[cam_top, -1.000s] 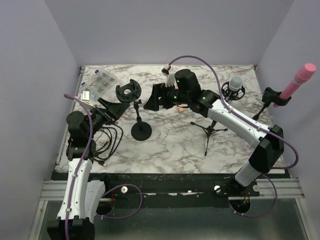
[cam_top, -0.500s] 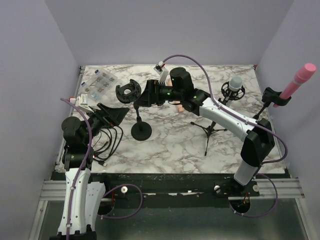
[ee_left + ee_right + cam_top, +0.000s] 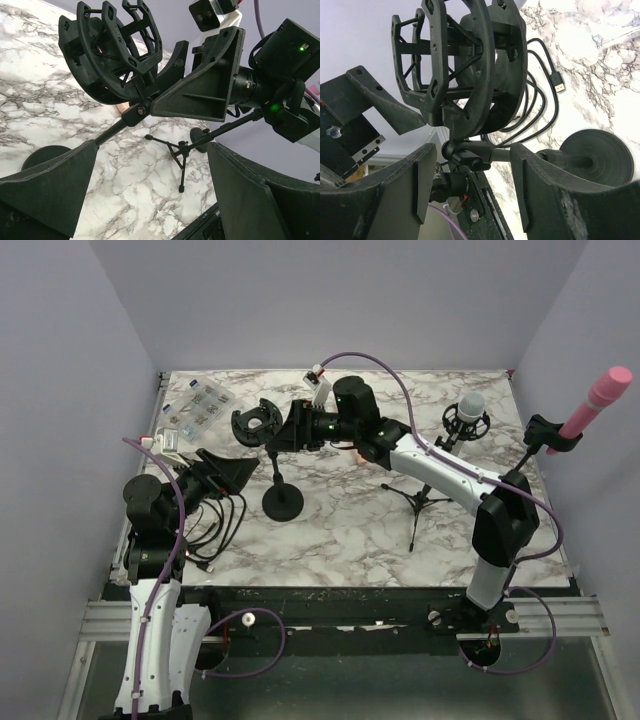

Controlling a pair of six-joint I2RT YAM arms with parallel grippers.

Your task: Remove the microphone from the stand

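An empty black shock mount sits on a stand with a round base at centre left. A grey microphone sits in another shock mount on a tripod stand at the right. A pink microphone is clipped on a stand at the far right. My right gripper is open, its fingers either side of the empty mount's swivel joint without touching it. My left gripper is open and empty, just left of that stand's stem, below the mount.
Black cables lie by the left arm, and a USB plug shows in the right wrist view. A clear parts box sits at the back left. A small peach object lies partly hidden under the right arm.
My right gripper has moved left until its open fingers straddle the empty mount's joint. My left arm drew back slightly, then stayed still.
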